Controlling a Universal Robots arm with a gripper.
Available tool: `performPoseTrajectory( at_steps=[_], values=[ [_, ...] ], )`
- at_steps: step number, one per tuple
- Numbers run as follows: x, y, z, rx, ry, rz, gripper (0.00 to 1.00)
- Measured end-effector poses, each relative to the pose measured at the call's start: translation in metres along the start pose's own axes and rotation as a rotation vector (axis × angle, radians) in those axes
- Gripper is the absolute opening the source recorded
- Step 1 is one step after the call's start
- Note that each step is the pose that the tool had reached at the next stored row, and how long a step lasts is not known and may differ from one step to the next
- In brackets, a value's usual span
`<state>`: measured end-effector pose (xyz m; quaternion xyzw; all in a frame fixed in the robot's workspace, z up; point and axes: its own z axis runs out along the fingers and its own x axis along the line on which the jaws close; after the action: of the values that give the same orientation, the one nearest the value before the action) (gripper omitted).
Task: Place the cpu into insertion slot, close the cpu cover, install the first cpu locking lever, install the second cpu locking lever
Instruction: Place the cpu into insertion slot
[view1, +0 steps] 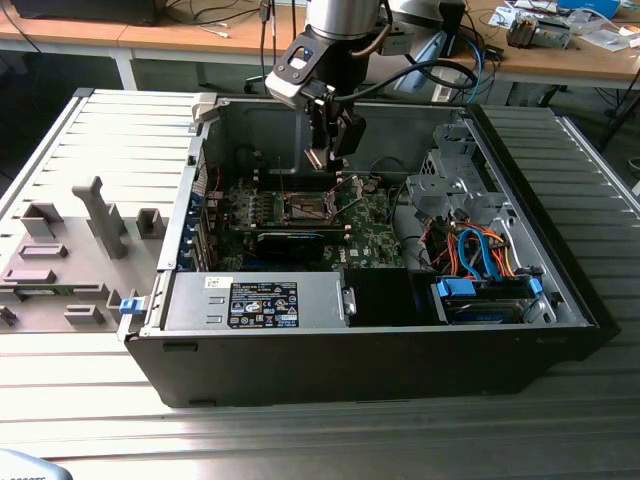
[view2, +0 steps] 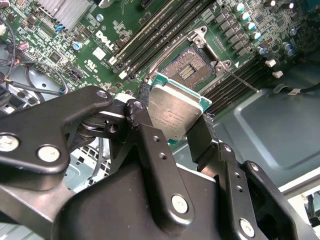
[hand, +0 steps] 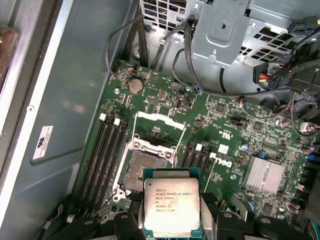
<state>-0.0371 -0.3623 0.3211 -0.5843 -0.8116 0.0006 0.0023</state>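
My gripper (view1: 318, 156) hangs inside the open computer case, above the green circuit board (view1: 372, 238). It is shut on the cpu (view2: 175, 113), a flat silvery square chip pinched by its edges between the two black fingers (view2: 141, 125). In the first wrist view the cpu (hand: 171, 206) hovers just beside and above the insertion slot (hand: 142, 170), not touching it. The slot (view2: 192, 70) lies bare, dark in the centre with a metal rim. The cpu cover (hand: 159, 119) stands open as a thin silvery frame on the slot's far side. A thin lever rod (view2: 242, 82) sticks out beside the slot.
Black memory slots (hand: 107, 155) flank the socket, and a finned heat sink (hand: 262, 175) sits nearby. A long black card (view1: 290, 245), the power supply (view1: 255, 303), a drive cage (view1: 455, 180) and orange and blue cables (view1: 480, 250) crowd the case. A grey fixture (view1: 70, 250) lies outside, at the exterior view's left.
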Motion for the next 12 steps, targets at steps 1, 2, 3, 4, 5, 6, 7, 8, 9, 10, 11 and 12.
performPoseTrajectory(
  at_steps=[1, 2, 3, 4, 5, 6, 7, 8, 9, 10, 11, 12],
  values=[
    [0.0, 0.0, 0.0, 0.0, 0.0001, 0.002, 0.54],
    [0.0, 0.0, 0.0, 0.0, 0.0001, 0.004, 0.54],
    [0.0, 0.0, 0.0, 0.0, 0.0, 0.008, 0.54],
    [0.0, 0.0, 0.0, 0.0, 0.0, 0.01, 0.54],
    [0.0, 0.0, 0.0, 0.0, 0.0001, 0.013, 0.54],
    [0.0, 0.0, 0.0001, -0.0001, 0.0001, 0.016, 0.54],
    [0.0, 0.0, 0.0001, -0.0001, 0.0001, 0.017, 0.54],
    [0.0, 0.0, 0.0001, -0.0001, 0.0001, 0.018, 0.54],
    [0.0, 0.0, 0.0001, -0.0001, 0.0001, 0.02, 0.54],
    [0.0, 0.0, 0.0001, -0.0001, 0.0001, 0.022, 0.54],
    [0.0, 0.0, 0.0001, -0.0001, 0.0001, 0.023, 0.54],
    [0.0, 0.0, 0.0001, -0.0001, 0.0001, 0.025, 0.54]
  ],
)
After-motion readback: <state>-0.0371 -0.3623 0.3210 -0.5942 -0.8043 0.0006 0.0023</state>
